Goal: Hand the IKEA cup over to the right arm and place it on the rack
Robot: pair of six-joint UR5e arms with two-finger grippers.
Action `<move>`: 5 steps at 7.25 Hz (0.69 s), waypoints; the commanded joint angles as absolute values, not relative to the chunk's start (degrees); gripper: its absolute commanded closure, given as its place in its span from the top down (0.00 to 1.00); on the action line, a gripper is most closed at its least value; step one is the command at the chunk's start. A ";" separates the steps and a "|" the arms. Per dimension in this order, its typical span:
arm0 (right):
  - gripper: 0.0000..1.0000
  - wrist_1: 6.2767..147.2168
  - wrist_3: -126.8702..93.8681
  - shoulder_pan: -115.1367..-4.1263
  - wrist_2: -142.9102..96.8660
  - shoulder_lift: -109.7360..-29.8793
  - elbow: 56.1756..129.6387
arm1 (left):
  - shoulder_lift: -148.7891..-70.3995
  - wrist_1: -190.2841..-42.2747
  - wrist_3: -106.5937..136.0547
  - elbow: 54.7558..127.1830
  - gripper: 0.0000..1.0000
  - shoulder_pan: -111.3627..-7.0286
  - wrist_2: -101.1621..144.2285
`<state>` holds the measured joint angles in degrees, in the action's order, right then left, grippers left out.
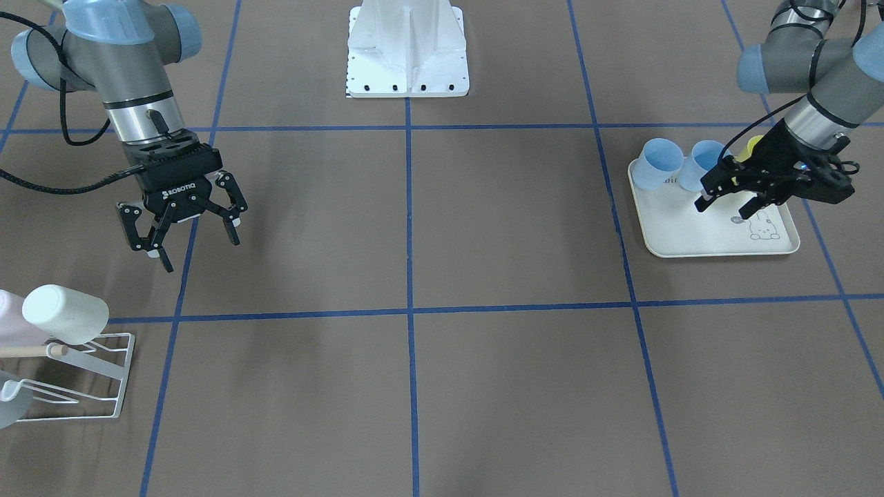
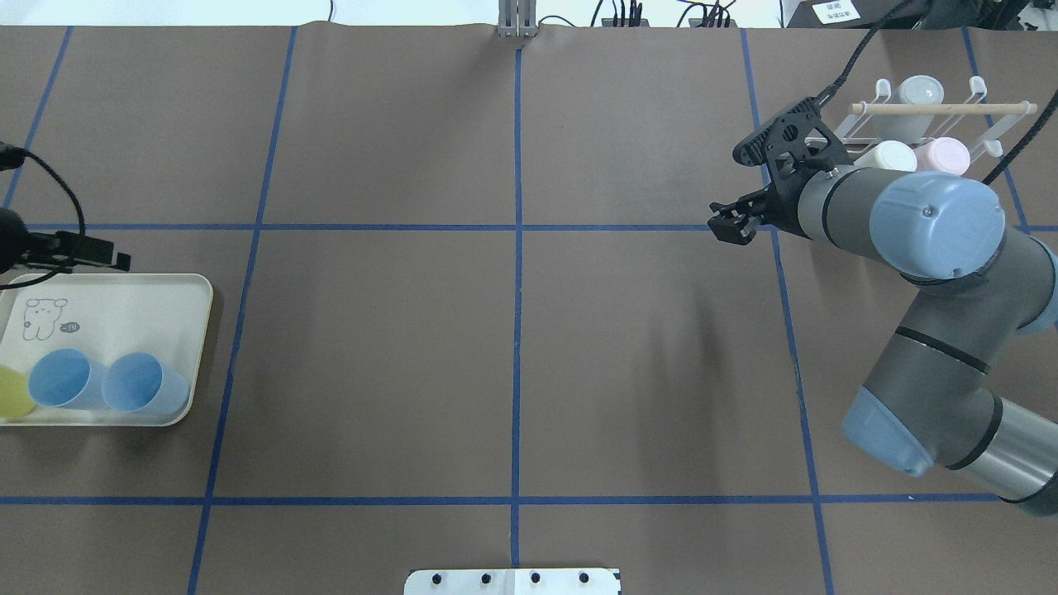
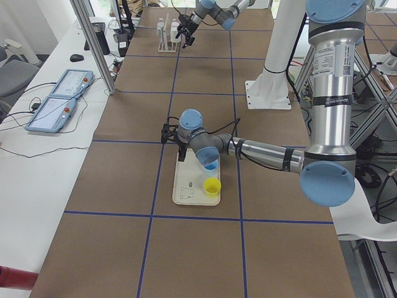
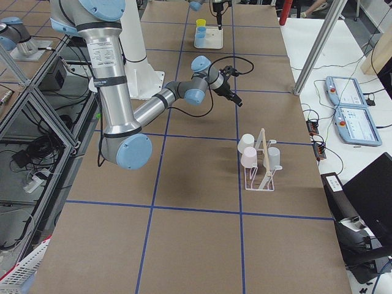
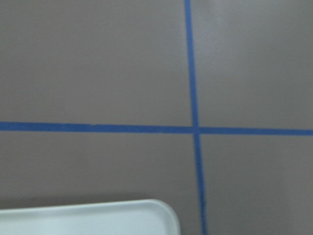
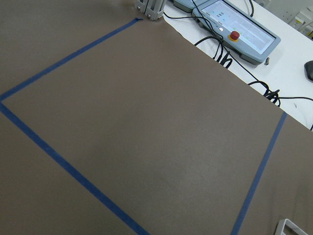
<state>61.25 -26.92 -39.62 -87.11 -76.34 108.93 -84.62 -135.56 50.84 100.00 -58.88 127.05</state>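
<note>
Cups first: three are on the cream tray (image 2: pixel 124 297) at the robot's left end of the table, lined up along the edge nearest the robot. They go yellow cup (image 2: pixel 10 392), middle blue cup (image 2: pixel 62 378), end blue cup (image 2: pixel 140 384). All three stand upright with mouths up, so the long axis is vertical, and nothing is gripping any of them.

The left gripper (image 1: pixel 724 207) hangs in the air over the tray's far side. In the overhead view it's clearly apart from the cups, even though the front view makes it look like it overlaps the middle blue one. Its slim fingers are spread with nothing between them. The left arm comes in slanting downward, with the gripper aimed down and toward the table's middle.

The right gripper (image 1: pixel 199 252) is the blocky ROBOTIQ one. It hovers above bare table with its jaws wide apart and empty, and the wrist points mostly down with a tilt. It sits near the rack (image 1: pixel 103 373), on the side toward the table's centre, not touching it.

The rack already carries a white cup (image 1: pixel 65 314), a pink cup (image 2: pixel 942 155) and a grey cup (image 2: pixel 913 103), all tipped over on the prongs under the wooden dowel (image 2: pixel 942 108).

The brown table cover (image 1: pixel 511 221) has blue tape lines, and a white base plate (image 1: pixel 407 62) sits at the robot's side.
</note>
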 commanded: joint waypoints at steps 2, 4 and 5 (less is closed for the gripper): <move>1.00 61.52 -34.10 -38.85 -93.14 -73.75 108.28 | -72.10 -135.53 37.05 104.32 1.00 -64.13 127.00; 1.00 62.13 -34.10 -38.06 -94.13 -73.56 108.19 | -66.56 -135.53 31.65 104.06 1.00 -66.71 127.00; 1.00 65.18 -34.10 -37.71 -94.22 -72.43 108.63 | -65.84 -135.53 31.64 103.37 1.00 -66.62 127.18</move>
